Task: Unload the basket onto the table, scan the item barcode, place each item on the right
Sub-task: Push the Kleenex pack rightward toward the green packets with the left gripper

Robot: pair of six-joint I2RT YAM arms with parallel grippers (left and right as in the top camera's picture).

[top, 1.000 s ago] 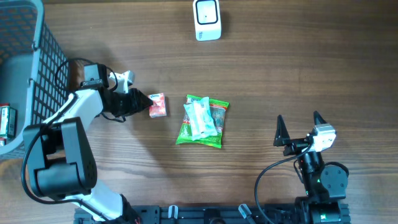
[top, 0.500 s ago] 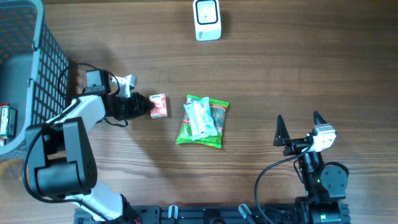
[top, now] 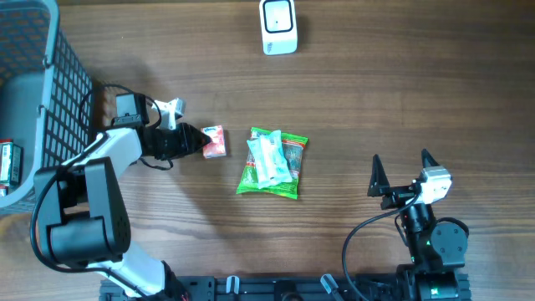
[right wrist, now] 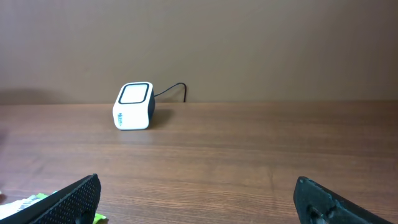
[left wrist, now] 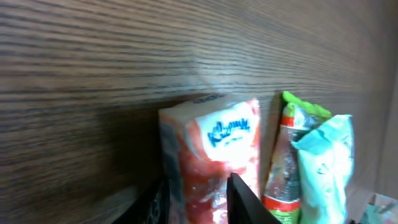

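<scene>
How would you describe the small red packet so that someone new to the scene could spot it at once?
Start at the grey basket at the left edge of the table; the left gripper reaches from there toward the middle. At its fingertips sits the red and white packet, just left of the green snack bag: red where the bag is green, and smaller.

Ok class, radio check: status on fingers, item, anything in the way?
Left fingers closing at red packet, on table. Right fingers open, clear. Green bag alongside; scanner unobstructed.
</scene>
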